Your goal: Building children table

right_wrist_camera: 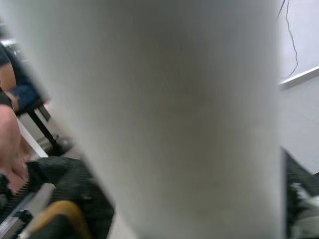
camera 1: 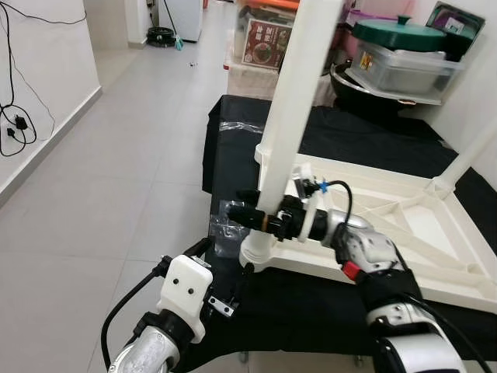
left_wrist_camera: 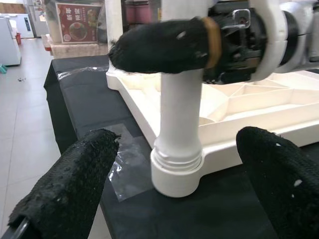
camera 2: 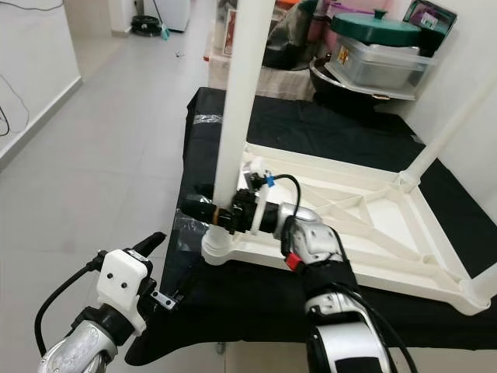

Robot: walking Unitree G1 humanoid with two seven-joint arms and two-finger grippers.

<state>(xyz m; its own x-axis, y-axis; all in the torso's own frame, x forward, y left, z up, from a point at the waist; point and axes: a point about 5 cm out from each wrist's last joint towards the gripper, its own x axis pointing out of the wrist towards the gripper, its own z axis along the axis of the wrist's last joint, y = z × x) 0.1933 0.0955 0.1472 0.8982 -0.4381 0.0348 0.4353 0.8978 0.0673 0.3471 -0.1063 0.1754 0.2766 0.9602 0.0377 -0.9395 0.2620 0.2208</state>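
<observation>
Stage: leg fitting, partly done | white tabletop (camera 1: 404,225) inverted on black-draped table (camera 1: 326,132) | right tool (camera 1: 268,220) clamped on near-corner leg (camera 1: 291,101) | 3 more legs standing | left tool (left_wrist_camera: 174,199) spread, empty, just beside socket

Pale tiled floor (camera 1: 132,148) spreads beyond the jaws, meeting a white wall (camera 1: 39,85) with black cables (camera 1: 15,128). Behind, boxes (camera 1: 264,39) and a green-lidded pot (camera 1: 400,35) crowd together.
</observation>
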